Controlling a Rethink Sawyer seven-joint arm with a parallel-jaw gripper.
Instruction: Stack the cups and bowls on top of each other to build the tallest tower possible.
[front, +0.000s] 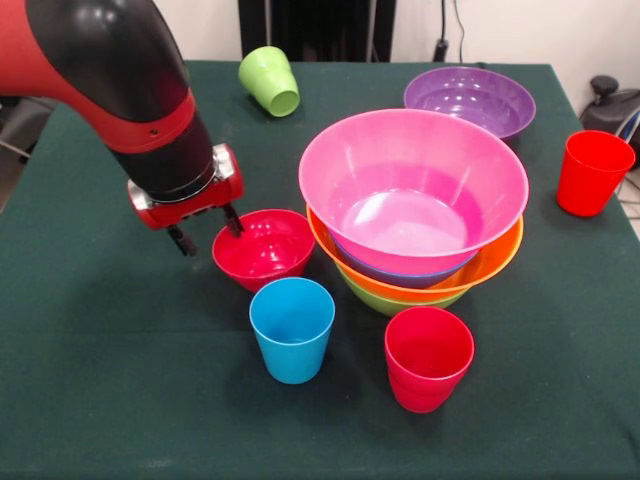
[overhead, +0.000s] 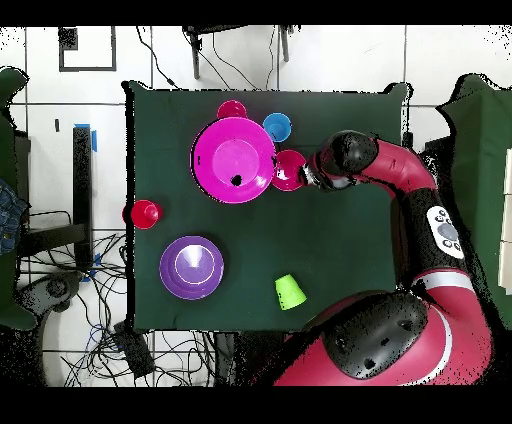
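Note:
My gripper (front: 208, 230) is open and straddles the left rim of the small red bowl (front: 265, 250), one finger (front: 233, 220) inside it and one outside. The tower (front: 413, 190) stands right of it: a pink bowl on top, nested in blue, orange (front: 500, 262) and lime green bowls. A sky blue cup (front: 292, 330) and a red cup (front: 428, 358) stand upright in front. Another red cup (front: 592, 172) stands far right. The lime green cup (front: 270, 80) lies on its side at the back. The purple bowl (front: 470, 100) sits behind the tower. The overhead view shows the gripper (overhead: 312, 175) beside the red bowl (overhead: 288, 172).
The green-clothed table (front: 100, 380) ends near the right-hand red cup. My arm (front: 120, 80) reaches in from the upper left. Cables and furniture lie on the floor around the table in the overhead view (overhead: 80, 290).

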